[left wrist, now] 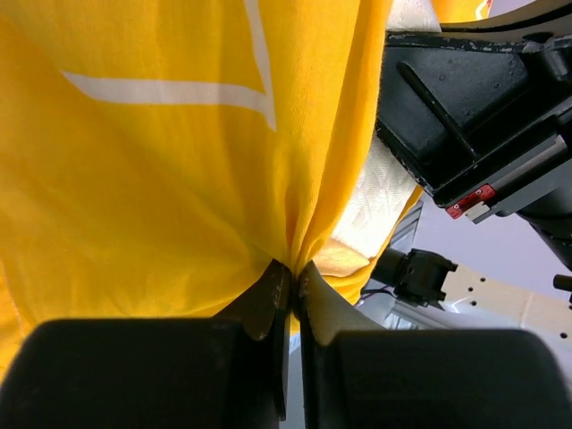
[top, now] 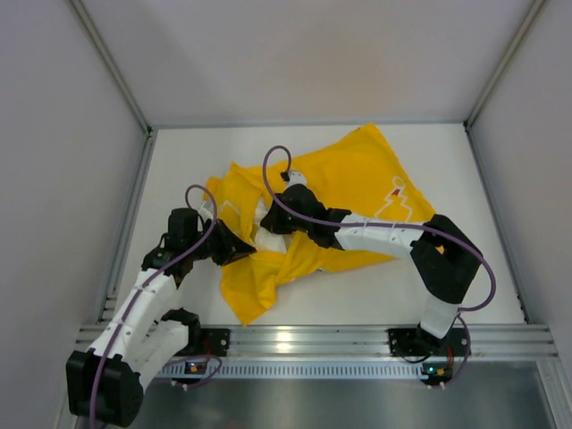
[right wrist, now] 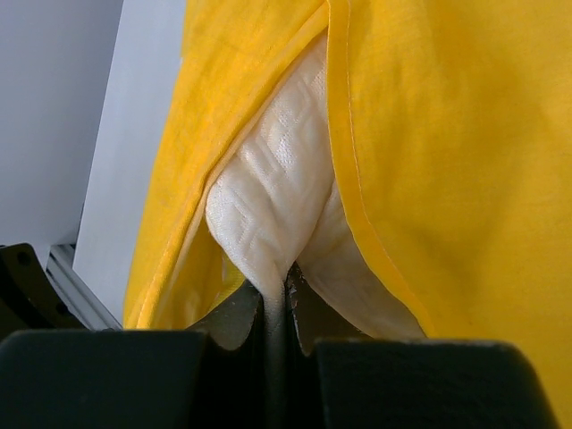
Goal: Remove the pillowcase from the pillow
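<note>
Your left claw (left wrist: 293, 268) is clamped on the pillowcase (left wrist: 161, 179). Your right claw (right wrist: 284, 279) is clamped on the pillow (right wrist: 277, 179) at its mouth, mid tabletop (top: 357, 295). Draw them apart steadily and watch the far bunched fabric for snags.

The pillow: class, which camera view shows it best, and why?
Right wrist: the quilted pillow bulges from the pillowcase opening, pinched by the right end effector. Left wrist shows only a sliver beside yellow fabric; the top view almost hides it beneath the arms.
</note>
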Available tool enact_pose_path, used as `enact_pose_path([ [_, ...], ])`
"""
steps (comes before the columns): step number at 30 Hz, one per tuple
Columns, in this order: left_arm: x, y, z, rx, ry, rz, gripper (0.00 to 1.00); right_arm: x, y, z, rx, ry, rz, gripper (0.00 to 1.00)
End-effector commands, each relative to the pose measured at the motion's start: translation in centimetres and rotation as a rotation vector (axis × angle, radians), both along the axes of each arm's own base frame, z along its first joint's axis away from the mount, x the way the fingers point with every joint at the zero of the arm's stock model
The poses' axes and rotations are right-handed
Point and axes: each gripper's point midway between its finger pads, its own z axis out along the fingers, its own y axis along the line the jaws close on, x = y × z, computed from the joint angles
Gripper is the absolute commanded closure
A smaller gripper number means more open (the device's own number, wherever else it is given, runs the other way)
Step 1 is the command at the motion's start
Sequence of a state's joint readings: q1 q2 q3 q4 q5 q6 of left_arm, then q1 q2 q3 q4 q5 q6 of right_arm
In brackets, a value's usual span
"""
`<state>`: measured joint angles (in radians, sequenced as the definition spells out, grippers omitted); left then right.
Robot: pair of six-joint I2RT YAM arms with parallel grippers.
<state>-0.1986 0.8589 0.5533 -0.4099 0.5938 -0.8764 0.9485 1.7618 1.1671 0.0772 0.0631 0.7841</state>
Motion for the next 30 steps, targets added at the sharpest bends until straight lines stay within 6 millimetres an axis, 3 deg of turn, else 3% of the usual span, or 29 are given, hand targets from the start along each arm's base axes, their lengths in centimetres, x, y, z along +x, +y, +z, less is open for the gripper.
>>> enact_pose_path([
  [1,0.3,-0.4,1.0,-0.017,-0.073,-0.027,0.95,-0.2,1.9,6.4,0.136,-0.098,0.026,1.00],
  [2,0.2,-0.4,1.1,-0.021,-0.075,-0.027,1.00,-0.3,1.8,6.4,0.134,-0.098,0.024,1.00],
  [8,-0.9,-0.5,2.3,-0.065,-0.116,-0.031,1.00,0.4,1.1,5.6,0.096,-0.110,-0.013,1.00],
  [16,-3.1,-1.0,4.5,-0.143,-0.174,-0.073,1.00,2.3,2.6,5.7,0.099,-0.113,-0.050,1.00],
  [22,-4.0,-0.4,2.4,-0.096,-0.134,-0.059,1.00,3.4,3.6,7.3,0.171,-0.087,-0.050,1.00],
  [23,-4.3,-0.3,1.2,-0.091,-0.107,-0.055,1.00,3.7,3.5,7.8,0.186,-0.091,-0.055,1.00],
  [30,-5.9,-0.2,-1.9,-0.106,-0.059,-0.054,1.00,6.0,1.6,10.0,0.251,-0.082,-0.085,1.00],
])
